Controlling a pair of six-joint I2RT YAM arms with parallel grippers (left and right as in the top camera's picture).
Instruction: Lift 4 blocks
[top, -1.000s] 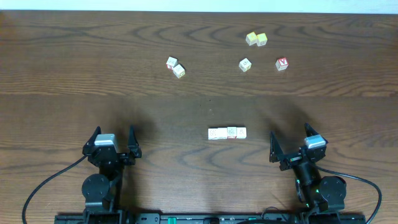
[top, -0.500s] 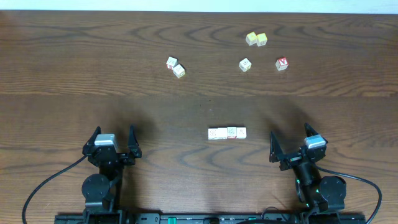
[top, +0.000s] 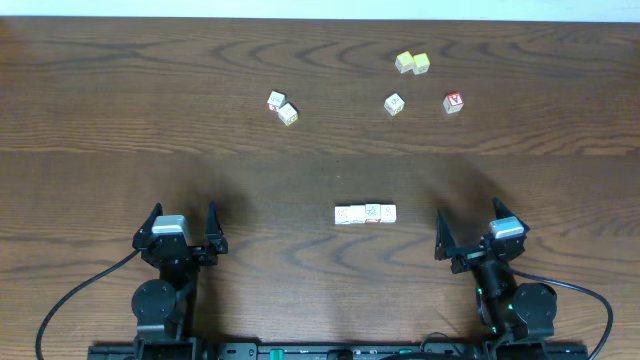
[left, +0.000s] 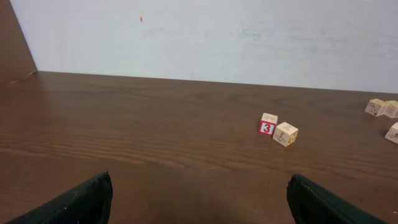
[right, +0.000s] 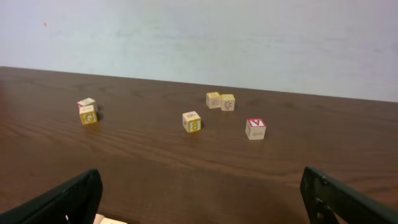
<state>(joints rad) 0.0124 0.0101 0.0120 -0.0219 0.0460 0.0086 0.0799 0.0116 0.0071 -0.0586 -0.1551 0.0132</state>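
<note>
Several small pale blocks (top: 365, 213) lie side by side in a short row on the wooden table (top: 320, 170), just in front of centre. My left gripper (top: 183, 217) rests near the front left, open and empty, well left of the row. My right gripper (top: 468, 216) rests near the front right, open and empty, a short way right of the row. In the left wrist view the left gripper (left: 199, 186) has only bare table between its fingers. In the right wrist view the right gripper (right: 200, 186) is empty, and a corner of one block (right: 109, 219) shows at the bottom edge.
Further back lie a pair of cubes (top: 282, 107), one cube with a yellow face (top: 394, 104), a cube with a red letter (top: 454, 102) and two yellowish cubes (top: 412, 63). A pale wall (right: 199, 37) stands behind the table's far edge.
</note>
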